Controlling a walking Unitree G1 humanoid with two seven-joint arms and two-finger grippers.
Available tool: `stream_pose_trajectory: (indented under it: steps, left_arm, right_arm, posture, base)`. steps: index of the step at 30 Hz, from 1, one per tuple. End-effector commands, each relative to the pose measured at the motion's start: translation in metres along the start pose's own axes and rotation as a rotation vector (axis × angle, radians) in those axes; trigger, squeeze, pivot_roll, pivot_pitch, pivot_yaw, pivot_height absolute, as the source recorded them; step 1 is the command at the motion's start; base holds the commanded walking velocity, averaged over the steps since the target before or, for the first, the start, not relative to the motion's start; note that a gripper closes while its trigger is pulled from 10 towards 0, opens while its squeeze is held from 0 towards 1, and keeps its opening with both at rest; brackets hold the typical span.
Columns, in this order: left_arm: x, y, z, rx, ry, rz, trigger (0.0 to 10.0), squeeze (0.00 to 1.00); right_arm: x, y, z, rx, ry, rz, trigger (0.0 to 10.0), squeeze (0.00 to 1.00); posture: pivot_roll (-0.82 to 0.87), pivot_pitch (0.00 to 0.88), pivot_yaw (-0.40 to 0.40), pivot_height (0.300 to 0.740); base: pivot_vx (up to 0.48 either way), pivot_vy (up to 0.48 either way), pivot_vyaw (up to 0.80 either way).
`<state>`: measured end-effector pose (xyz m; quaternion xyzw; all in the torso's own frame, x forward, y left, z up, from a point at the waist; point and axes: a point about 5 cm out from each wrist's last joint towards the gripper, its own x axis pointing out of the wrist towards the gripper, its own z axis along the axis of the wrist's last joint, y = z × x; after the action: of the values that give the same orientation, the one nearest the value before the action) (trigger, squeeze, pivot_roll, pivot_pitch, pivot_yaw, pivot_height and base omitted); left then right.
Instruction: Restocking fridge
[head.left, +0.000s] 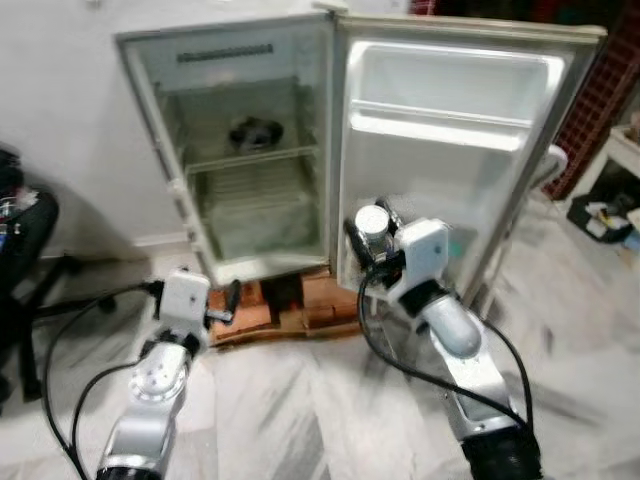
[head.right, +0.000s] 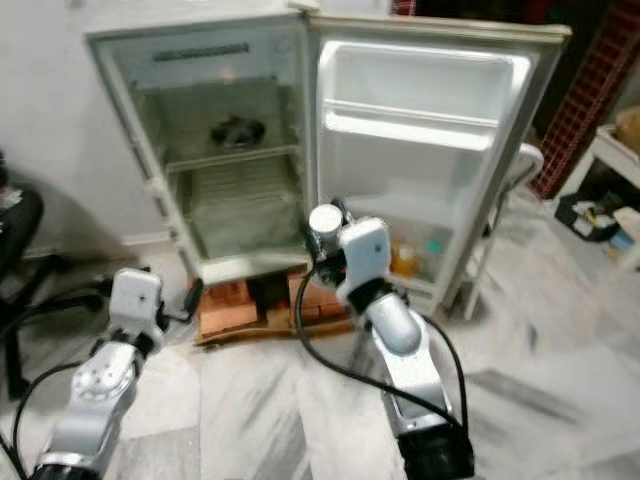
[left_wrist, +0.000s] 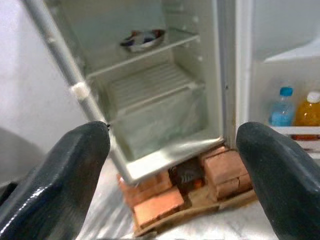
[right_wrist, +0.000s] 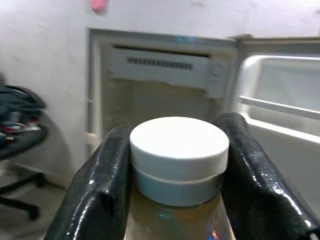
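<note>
While the fridge stands open at 12 o'clock, the right gripper clamps a white-capped bottle not yet shelved, and the left gripper is spread, empty.

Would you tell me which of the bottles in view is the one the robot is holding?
The white-capped bottle, clamped between the right gripper's fingers. The blue-capped bottle and the orange bottle stand untouched in the fridge door's lower shelf.

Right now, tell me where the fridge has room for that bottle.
Right gripper holds the bottle. Free: the lower shelf under the bowl, and the upper door rack. Crowded: the bottom door rack, where the blue and orange bottles stand.
</note>
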<state>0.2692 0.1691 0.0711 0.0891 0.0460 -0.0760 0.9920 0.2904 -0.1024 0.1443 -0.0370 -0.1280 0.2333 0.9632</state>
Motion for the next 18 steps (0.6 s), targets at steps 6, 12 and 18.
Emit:
stream_pose_trajectory:
  steps: [6, 12, 18]
  left_arm:
    - [0.0016, -0.0109, 0.0048, 0.012, -0.017, -0.047, 10.0, 0.00]
    - [0.0066, -0.0133, 0.0113, 0.022, -0.047, -0.065, 10.0, 0.00]
    - [0.0069, -0.0150, 0.0125, 0.014, -0.052, -0.077, 10.0, 0.00]
  right_arm:
    - [-0.0018, -0.0100, 0.0066, -0.040, -0.031, -0.035, 10.0, 0.00]
    - [0.0017, -0.0049, 0.0071, -0.049, -0.039, -0.019, 10.0, 0.00]
    - [0.0024, -0.0043, 0.0057, -0.044, -0.034, -0.007, 10.0, 0.00]
  posture:
    - [0.01, 0.000, 0.022, 0.740]
    - [0.01, 0.001, 0.022, 0.740]
    - [0.02, 0.000, 0.022, 0.740]
  base:
    - [0.469, 0.000, 0.00]
    - [0.452, 0.000, 0.00]
    - [0.440, 0.000, 0.00]
